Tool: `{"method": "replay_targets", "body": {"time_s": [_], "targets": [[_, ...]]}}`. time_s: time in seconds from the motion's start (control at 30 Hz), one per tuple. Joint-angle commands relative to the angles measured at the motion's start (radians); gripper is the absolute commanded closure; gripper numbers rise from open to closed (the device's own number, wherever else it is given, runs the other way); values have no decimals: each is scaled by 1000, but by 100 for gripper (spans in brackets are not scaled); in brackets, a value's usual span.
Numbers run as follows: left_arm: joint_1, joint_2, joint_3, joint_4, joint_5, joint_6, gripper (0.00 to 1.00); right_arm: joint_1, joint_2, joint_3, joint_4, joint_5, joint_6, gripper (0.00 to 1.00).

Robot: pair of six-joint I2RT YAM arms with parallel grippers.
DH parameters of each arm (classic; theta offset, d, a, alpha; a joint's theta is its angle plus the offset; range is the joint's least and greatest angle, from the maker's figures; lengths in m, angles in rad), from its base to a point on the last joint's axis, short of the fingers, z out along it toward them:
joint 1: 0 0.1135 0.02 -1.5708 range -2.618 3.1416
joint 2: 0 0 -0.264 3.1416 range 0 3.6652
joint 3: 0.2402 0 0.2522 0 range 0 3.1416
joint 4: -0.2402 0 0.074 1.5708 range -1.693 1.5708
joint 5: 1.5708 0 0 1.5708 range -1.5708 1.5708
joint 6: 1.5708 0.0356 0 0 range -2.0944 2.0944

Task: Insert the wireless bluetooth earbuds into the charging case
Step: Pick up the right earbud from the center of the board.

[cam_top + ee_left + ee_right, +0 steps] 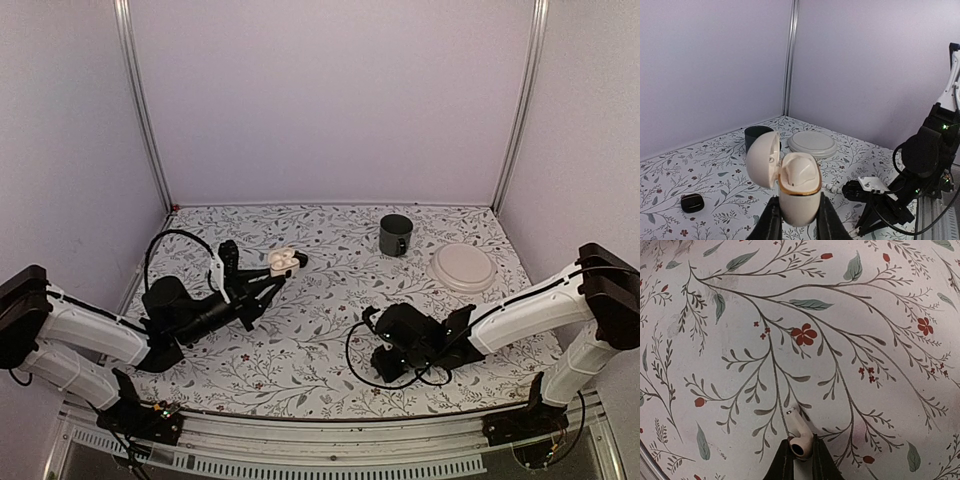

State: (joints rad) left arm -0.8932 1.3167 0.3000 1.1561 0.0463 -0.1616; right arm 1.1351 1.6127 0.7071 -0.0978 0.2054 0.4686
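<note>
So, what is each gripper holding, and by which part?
Left gripper: open charging case, by its lower body. Right gripper: earbud, by its rounded end.

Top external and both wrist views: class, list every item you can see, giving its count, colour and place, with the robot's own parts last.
charging case: one, cream, lid open, held up left of centre
earbud: one, cream, held low at front right
tablecloth: one, white with leaf and red flower print, covering the work surface
mug: one, dark grey-green, far right on the tablecloth
plate: one, cream, right of the mug, apart from it
small black object: one, black, lying on the tablecloth, seen from the left wrist and top external
left gripper: one, black, shut on the charging case
right gripper: one, black, shut on the earbud
</note>
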Motion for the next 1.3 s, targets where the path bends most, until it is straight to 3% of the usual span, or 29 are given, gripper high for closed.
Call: {"method": "replay_targets", "body": {"time_s": [0.0, 0.97, 1.27], "targets": [[13, 37, 15, 43, 22, 23, 100, -24, -45, 23, -57, -32, -13, 88], [12, 277, 105, 20, 157, 111, 100, -130, -175, 95, -191, -114, -78, 88], [-46, 409, 147, 120, 151, 278, 100, -131, -201, 232, -359, -150, -104, 88]]}}
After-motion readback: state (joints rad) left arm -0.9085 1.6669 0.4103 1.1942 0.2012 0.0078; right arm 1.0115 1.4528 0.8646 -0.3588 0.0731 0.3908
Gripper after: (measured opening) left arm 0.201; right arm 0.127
